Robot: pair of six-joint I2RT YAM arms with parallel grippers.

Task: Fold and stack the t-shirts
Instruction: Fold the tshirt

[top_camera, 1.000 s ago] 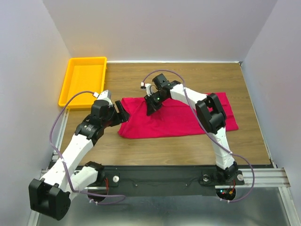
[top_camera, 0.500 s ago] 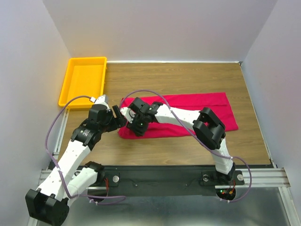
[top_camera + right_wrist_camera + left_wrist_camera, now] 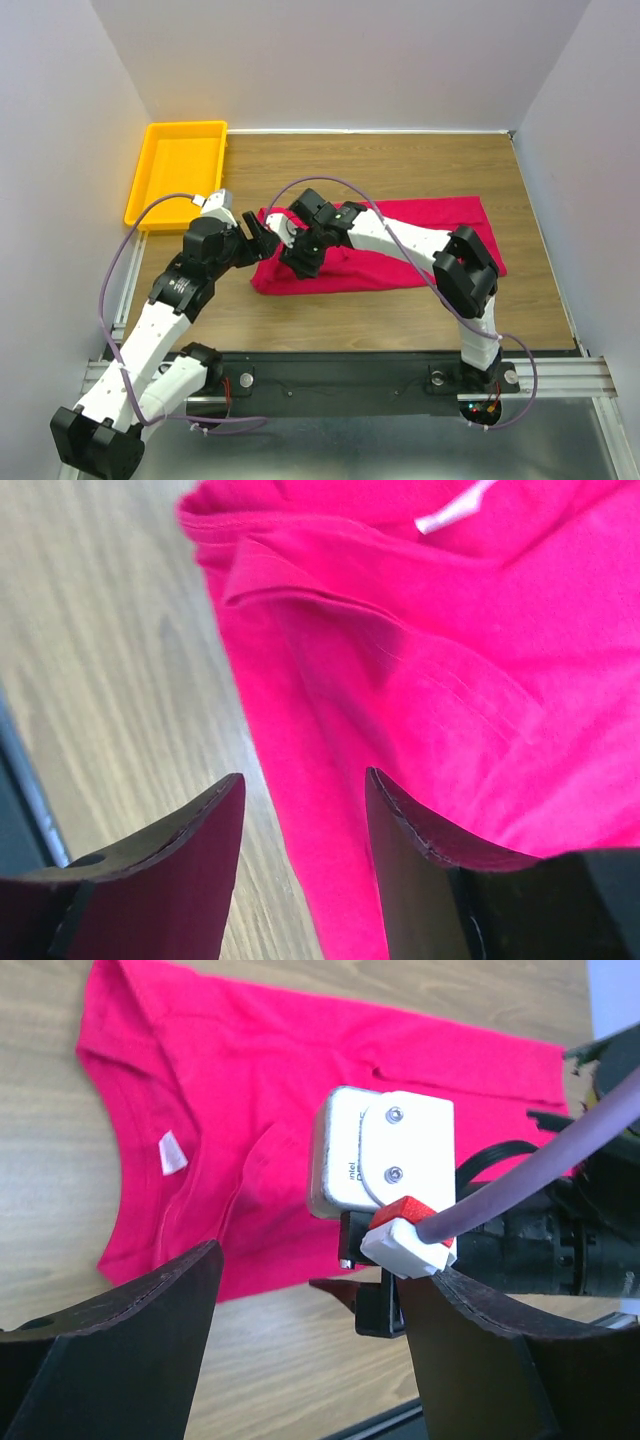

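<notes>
— Right claw (image 3: 302, 780) first: how does it stand?
— Jaws apart, nothing caught between them. It hangs low over the crimson t-shirt (image 3: 340, 275), at the end nearest the yellow plastic tray (image 3: 175, 170). Whether its tips touch the cloth I cannot tell.
— And the left claw (image 3: 260, 236)?
— Spread wide, holding nothing. It sits between the tray and the shirt, just off the shirt's tray-side end and pointing at it. Its wrist view looks onto the white camera housing (image 3: 380, 1150) of the right wrist, close in front of it.
— What is in the tray?
— Only its own yellow floor shows, wall to wall. The shirt lies wholly outside it, on the wooden table (image 3: 400, 165), to the right of the tray and nearer the arm bases.
— Which way does the shirt run?
— It is folded into a long flat band. Its long axis goes across the table from the tray side towards the right, roughly parallel with the near edge. The neckline with the small white label (image 3: 172, 1152) is at the tray-side end, and the other end points away from the tray.
— Does it lie smooth?
— Mostly. By the neckline, a ridge of fabric stands up a little in the right wrist view.
</notes>
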